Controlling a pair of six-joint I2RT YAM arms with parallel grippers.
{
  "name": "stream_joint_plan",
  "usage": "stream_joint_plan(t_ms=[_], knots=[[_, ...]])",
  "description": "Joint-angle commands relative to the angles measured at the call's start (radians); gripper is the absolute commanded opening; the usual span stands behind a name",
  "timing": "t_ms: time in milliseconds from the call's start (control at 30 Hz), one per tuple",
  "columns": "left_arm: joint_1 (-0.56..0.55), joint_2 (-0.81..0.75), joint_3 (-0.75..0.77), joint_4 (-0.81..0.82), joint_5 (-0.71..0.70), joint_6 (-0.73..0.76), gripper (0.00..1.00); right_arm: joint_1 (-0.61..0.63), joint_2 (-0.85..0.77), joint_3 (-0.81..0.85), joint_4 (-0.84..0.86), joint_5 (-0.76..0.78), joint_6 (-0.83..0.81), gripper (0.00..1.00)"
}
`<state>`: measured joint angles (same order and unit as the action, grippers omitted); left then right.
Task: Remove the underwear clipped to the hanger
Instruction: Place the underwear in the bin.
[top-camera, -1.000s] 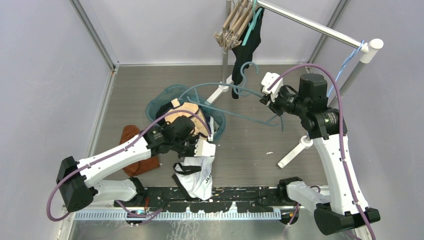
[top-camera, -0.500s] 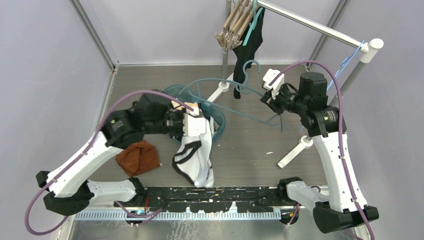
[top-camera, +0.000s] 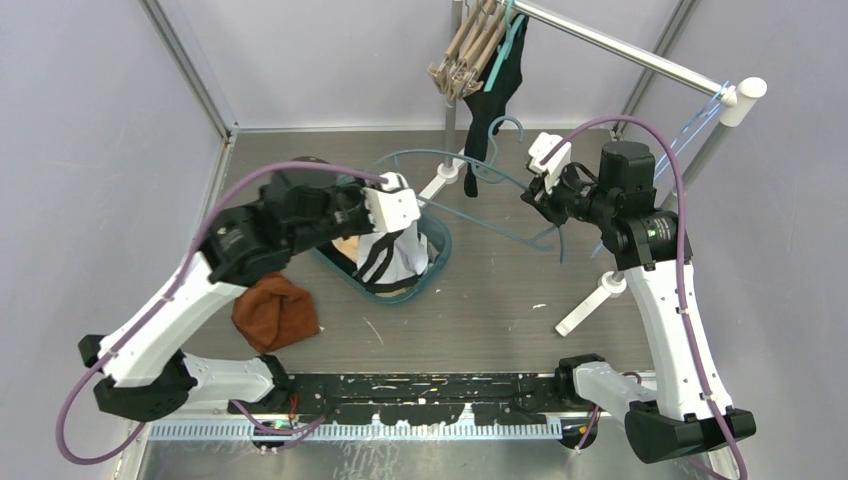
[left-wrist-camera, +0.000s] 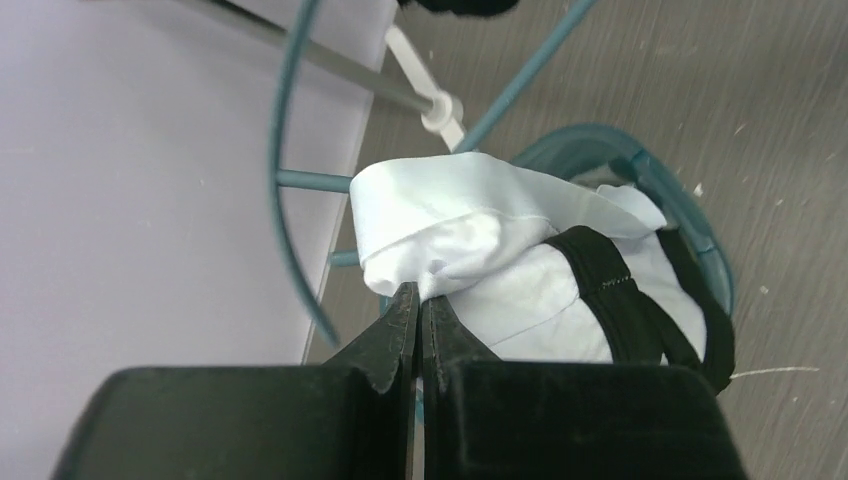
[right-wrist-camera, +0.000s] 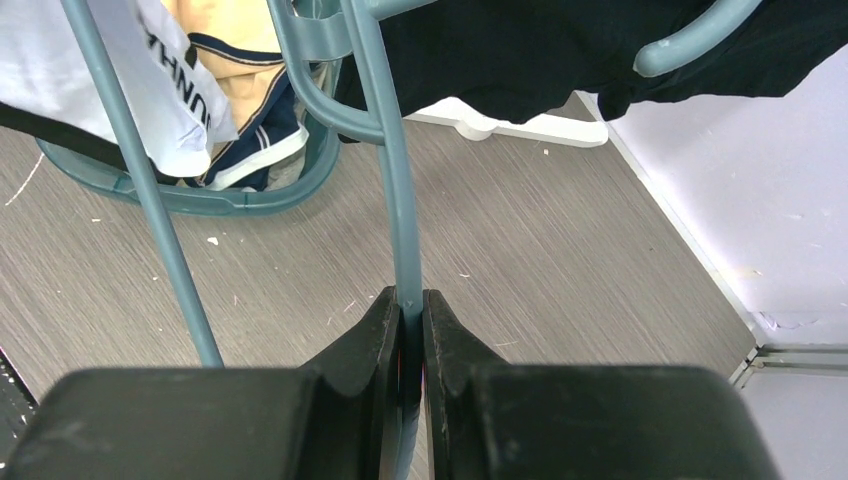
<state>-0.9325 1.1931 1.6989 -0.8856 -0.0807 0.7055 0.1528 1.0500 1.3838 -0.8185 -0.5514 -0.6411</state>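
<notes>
The left end effector (left-wrist-camera: 418, 300) is pinched tight on a corner of the white underwear (left-wrist-camera: 500, 260), and the black-trimmed cloth hangs down right over the blue-green basket (top-camera: 402, 293), with its low end touching the clothes inside. The underwear looks free of the hanger (right-wrist-camera: 398, 220). The right end effector (right-wrist-camera: 410, 300) holds that hanger with its fingers nearly closed around the thin bar, up in the air and off to the side. The job now seems to be dropping the underwear into the basket. To do it well, the left arm should go down a little so the cloth piles up inside the rim and does not hang over it, and then the fingers should open. The right arm should keep the hanger still and away, so no hook or clip catches the cloth. A second ago the left arm was low by the near edge and the underwear hung down over the surface. Then it rose beside the basket, and now it is above it. The brown cloth (top-camera: 275, 310) was partly hidden by the arm and now shows all but its top end. The right arm has hardly moved.
</notes>
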Motion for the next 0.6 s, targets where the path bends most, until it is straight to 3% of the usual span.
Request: stream_joint_plan(t_ms=[0,400,567], knots=[[-0.006,0.033,-0.108,0.173,-0.185,0.098,0.00,-0.009,0.000,0.046,0.064,-0.015,0.031,0.01],[-0.005,0.069,-0.438,0.350,-0.045,0.059,0.00,-0.010,0.003,0.037,0.071,-0.029,0.037,0.01],[-0.006,0.172,-0.518,0.398,0.003,0.068,0.00,-0.010,0.002,0.047,0.065,-0.041,0.034,0.01]])
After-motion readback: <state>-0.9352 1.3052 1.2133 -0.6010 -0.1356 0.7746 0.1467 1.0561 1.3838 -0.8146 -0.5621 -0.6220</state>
